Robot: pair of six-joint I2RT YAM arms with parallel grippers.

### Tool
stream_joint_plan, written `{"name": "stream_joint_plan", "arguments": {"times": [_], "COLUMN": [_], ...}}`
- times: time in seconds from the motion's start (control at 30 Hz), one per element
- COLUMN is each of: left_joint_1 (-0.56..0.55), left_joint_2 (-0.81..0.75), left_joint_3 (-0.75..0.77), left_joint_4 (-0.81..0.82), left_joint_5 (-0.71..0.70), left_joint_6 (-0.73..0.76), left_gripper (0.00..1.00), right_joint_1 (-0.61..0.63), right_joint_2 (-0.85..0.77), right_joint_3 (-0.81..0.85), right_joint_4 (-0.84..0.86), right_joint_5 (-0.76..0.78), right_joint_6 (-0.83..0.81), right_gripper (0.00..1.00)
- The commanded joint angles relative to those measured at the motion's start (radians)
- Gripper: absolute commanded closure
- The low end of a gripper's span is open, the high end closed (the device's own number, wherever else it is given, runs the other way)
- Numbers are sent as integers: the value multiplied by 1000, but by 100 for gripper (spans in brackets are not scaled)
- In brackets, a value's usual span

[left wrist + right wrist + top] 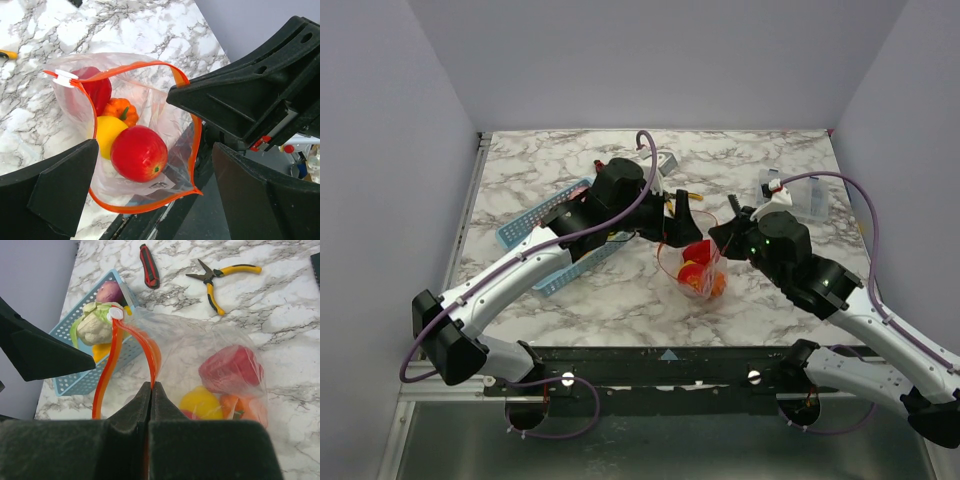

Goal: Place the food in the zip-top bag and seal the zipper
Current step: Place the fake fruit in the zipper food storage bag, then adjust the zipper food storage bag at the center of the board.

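Note:
The zip-top bag (698, 268) stands open at the table's middle, its orange-red zipper (192, 145) forming a wide loop. Food lies inside: a red apple (139, 152), a yellow fruit (106, 131), a small orange one (121, 110) and a red pepper (96, 89). My left gripper (155, 167) hangs open just above the bag's mouth, with nothing between its fingers. My right gripper (151, 386) is shut on the zipper strip (152, 360) at the bag's rim, holding it up. A white slider (115, 314) sits on the strip. A cauliflower (94, 326) and a purple piece (110, 291) lie in the blue basket (75, 372).
The blue basket (535, 228) lies left of the bag, under the left arm. A red-handled knife (149, 265) and yellow-handled pliers (216, 277) lie behind the bag. A rigid clear compartment box (803, 196) stands at the back right.

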Motion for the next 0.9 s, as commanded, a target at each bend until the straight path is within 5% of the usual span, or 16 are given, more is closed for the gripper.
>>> {"name": "stream_joint_plan", "arguments": {"times": [0.0,0.37,0.63,0.73,0.87], "left_joint_1": [27,81,31,9,-4], "left_joint_2": [-45,-187,-172,-141,-112], "left_joint_3": [31,-172,-364,-355,-279], "left_joint_4": [-9,-2,165,181,133], "left_joint_5": [3,40,75,84,125], "left_joint_6": [20,-3,-155,-163,-148], "left_gripper": [2,7,27,40,83], "right_joint_1": [5,5,5,6,5], "right_joint_2": [2,3,-6,-26,-53], "right_joint_3": [34,30,54,41,25], "right_joint_4": [13,33,-16,-11,-3], "right_joint_5": [21,28,4,-5,21], "right_joint_6": [2,7,-19,-16,-15], "right_gripper": [100,100,100,100,100]}}
